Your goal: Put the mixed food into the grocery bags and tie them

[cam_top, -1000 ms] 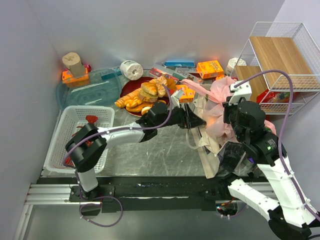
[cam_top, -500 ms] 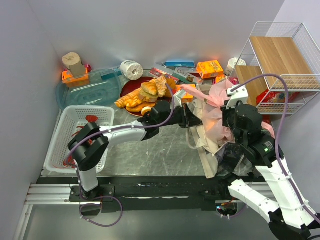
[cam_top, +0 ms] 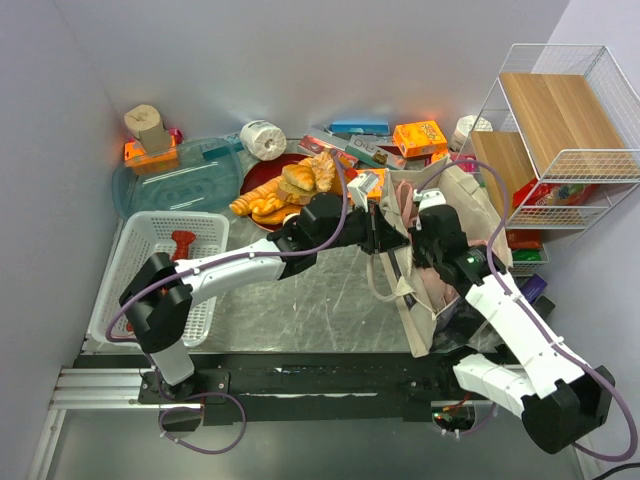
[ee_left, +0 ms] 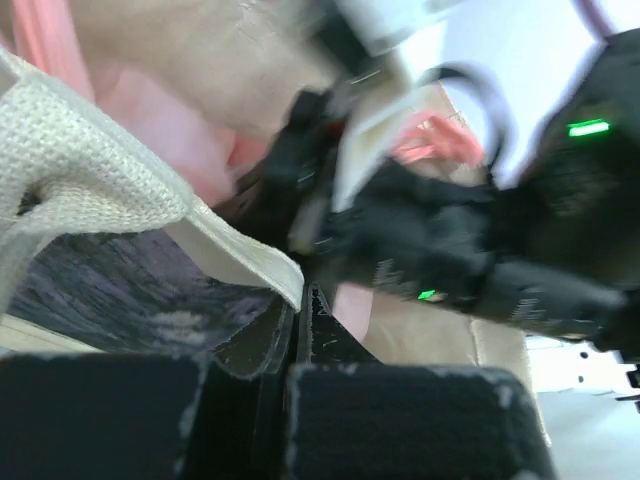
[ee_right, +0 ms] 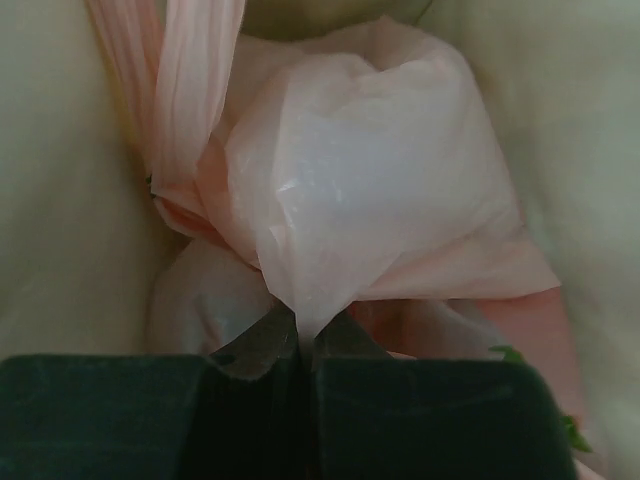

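The beige canvas tote (cam_top: 462,192) stands open right of centre, its dark panel (ee_left: 120,290) facing my left wrist camera. My left gripper (cam_top: 388,238) (ee_left: 300,300) is shut on the tote's near rim, where the cream webbing strap (ee_left: 110,190) folds over. My right gripper (cam_top: 432,250) (ee_right: 305,335) reaches down inside the tote and is shut on a pinch of the thin pink bag (ee_right: 350,190). Beige tote walls (ee_right: 60,200) surround it. Pink plastic (cam_top: 405,200) shows at the tote's mouth. The mixed food is hidden; only a green sliver (ee_right: 570,432) peeks out at the lower right.
A red plate of breads (cam_top: 290,190) lies just left of the tote. A white basket (cam_top: 135,290) holding a red lobster (cam_top: 182,243) sits at the left. A clear blue tray (cam_top: 180,175), a paper roll (cam_top: 262,140) and boxes (cam_top: 420,137) line the back. A wire shelf (cam_top: 560,130) stands at the right.
My left gripper has closed on the tote's rim. My right arm has swung left and down, carrying the pink bag from above the tote into it.
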You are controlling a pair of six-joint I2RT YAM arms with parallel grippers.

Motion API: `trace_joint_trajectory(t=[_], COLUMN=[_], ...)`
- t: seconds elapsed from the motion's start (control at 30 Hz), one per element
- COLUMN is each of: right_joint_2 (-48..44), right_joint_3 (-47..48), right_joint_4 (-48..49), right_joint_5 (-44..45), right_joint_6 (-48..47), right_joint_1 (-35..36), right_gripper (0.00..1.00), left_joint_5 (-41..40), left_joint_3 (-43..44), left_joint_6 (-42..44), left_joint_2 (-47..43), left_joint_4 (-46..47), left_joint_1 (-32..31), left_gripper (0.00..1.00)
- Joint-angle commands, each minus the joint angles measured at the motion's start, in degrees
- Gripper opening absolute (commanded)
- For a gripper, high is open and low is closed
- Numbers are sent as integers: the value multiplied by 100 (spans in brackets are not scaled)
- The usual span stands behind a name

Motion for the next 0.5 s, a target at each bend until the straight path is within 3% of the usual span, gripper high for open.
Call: trace_joint_trajectory(t=[0.0, 0.17, 0.2, 0.23, 0.27, 0.3, 0.33, 0.37, 0.4, 0.47], right_joint_2=[44, -385, -465, -527, -632, -676, -694, -738, -755, -764], right_joint_3=[-157, 131, 237, 351, 605, 747, 1044, 1203, 1362, 1845], right_joint_4=[-199, -498, -542, -594, -691, -744, -797, -875, -920, -964], right_joint_5=[-423, -432, -493, -537, -572, -651, -669, -678, -687, -748], right_joint_6=[404, 431, 422, 413, 387, 361, 334, 282, 247, 150], right_joint_1=[-87, -79, -79, -79, -79, -79, -79, -87, -79, -79], right_gripper=[0, 0, 5, 17, 32, 56, 64, 78, 84, 94], left_joint_5=[-181, -322, -366, -514, -602, -699, -778, -971, -1086, -1619], left_joint_3=[79, 228, 246, 255, 264, 264, 264, 281, 299, 325], left_joint_6=[297, 613, 745, 789, 851, 982, 1053, 1140, 1333, 1545], left_joint_2=[-508, -508, -525, -595, -648, -701, -823, -902, -982, -1236], left_joint_4=[481, -90, -187, -335, -415, -477, -530, -661, -749, -1056], left_joint_1=[-26, -35, -35, -26, -26, -26, -26, -34, -26, -26], left_gripper=[1, 1, 3, 12, 28, 56, 64, 70, 80, 85])
